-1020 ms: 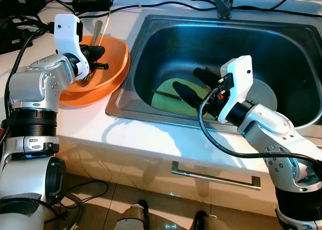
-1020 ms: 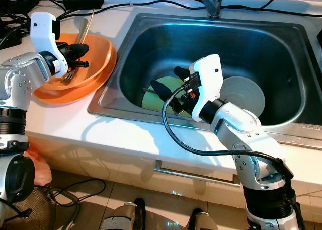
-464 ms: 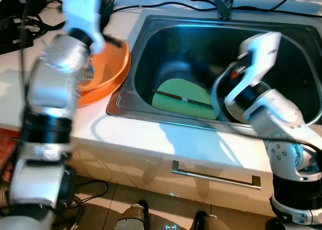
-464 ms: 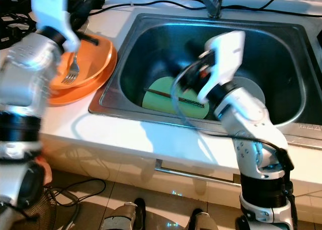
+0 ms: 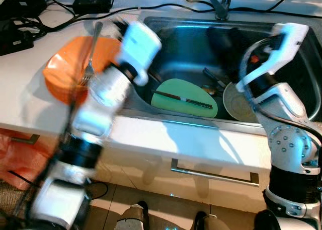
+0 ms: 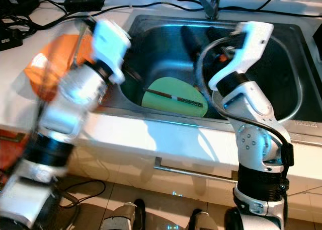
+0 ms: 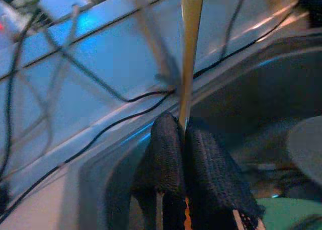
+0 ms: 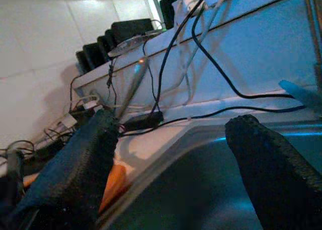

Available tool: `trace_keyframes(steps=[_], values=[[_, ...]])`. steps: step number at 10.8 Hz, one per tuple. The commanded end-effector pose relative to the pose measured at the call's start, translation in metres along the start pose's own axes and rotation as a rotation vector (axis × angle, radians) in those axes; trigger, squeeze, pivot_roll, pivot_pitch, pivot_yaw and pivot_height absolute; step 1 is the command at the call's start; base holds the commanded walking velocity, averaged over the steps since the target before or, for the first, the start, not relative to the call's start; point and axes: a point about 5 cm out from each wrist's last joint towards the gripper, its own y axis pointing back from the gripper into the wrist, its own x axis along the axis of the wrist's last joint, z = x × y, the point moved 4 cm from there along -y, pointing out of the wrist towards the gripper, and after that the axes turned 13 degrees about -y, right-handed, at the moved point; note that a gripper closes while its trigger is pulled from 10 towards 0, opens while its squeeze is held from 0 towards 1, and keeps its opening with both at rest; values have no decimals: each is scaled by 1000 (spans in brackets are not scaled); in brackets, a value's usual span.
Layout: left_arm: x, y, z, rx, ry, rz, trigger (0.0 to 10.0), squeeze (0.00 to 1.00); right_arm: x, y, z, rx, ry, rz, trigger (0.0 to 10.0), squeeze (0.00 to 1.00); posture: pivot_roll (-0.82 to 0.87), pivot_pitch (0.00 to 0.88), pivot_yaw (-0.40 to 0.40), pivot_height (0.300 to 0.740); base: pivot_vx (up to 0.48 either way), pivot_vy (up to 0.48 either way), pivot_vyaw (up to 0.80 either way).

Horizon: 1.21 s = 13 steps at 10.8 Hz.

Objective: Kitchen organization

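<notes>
Slim pale-handled utensil (image 7: 190, 49) clamped upright in left tool (image 7: 182, 134), right tool (image 8: 171, 139) spread apart above steel sink (image 5: 282, 31)

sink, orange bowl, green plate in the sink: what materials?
Sink: brushed stainless steel by the look, grey with soft blue reflections. Orange bowl: probably plastic, an even, saturated colour with a dull sheen. Green plate: likely plastic or melamine, flat matte pale green; the pictures can't settle which.
</notes>
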Motion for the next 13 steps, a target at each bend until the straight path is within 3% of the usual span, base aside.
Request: trace_keyframes(steps=[1, 3, 6, 7, 8, 13], values=[[14, 0, 6, -16, -38, 67, 0, 0, 2, -3, -7, 30, -26, 1, 10000, 0, 84, 188, 90, 740, 0, 0, 0], [22, 3, 24, -46, -59, 128, 0, 0, -1, -5, -11, 32, -187, 1, 10000, 0, 86, 192, 90, 740, 0, 0, 0], [29, 3, 38, -75, -59, 172, 0, 0, -5, -4, -13, 40, -216, -19, 10000, 0, 85, 196, 94, 740, 0, 0, 0], [31, 4, 40, -76, -49, 184, 0, 0, -5, -4, -16, 50, -228, -23, 6588, 0, 84, 199, 95, 740, 0, 0, 0], [32, 5, 41, -76, -51, 186, 0, 0, -5, -4, -17, 53, -233, -22, 0, 0, 84, 199, 95, 740, 0, 0, 0], [34, 4, 41, -77, -46, 199, 0, 0, -10, -2, -12, 30, -231, -47, 0, 0, 84, 199, 94, 740, 0, 0, 0]])
